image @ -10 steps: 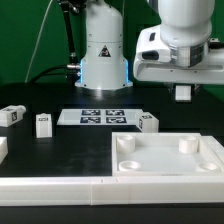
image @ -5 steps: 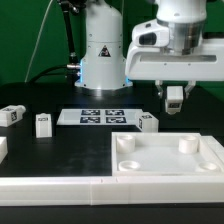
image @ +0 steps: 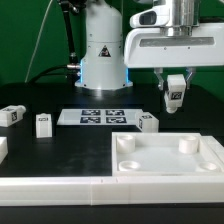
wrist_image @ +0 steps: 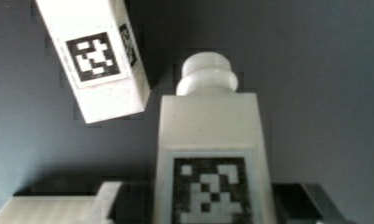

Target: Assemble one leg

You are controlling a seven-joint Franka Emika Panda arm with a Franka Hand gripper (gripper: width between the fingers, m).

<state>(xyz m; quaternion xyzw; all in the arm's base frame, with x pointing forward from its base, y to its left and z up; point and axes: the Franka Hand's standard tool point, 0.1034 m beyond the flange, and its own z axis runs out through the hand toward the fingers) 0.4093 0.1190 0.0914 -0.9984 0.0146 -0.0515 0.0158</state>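
Note:
My gripper (image: 175, 88) is shut on a leg (image: 175, 93), a small white block with a marker tag, and holds it upright in the air above the table at the exterior view's right. In the wrist view the held leg (wrist_image: 210, 140) fills the middle, tag facing the camera and its rounded peg pointing away, between the gripper (wrist_image: 210, 196) fingers. Another leg (image: 148, 122) lies on the table below, and also shows in the wrist view (wrist_image: 99, 58). Two more legs (image: 13, 116) (image: 43, 124) lie at the left.
The large white tray-like piece (image: 165, 158) with round corner sockets lies at the front right. The marker board (image: 98, 117) lies mid-table before the robot base (image: 102, 55). A long white bar (image: 60, 187) runs along the front edge.
My gripper has moved a little left and up with the leg in it, and the hand has turned.

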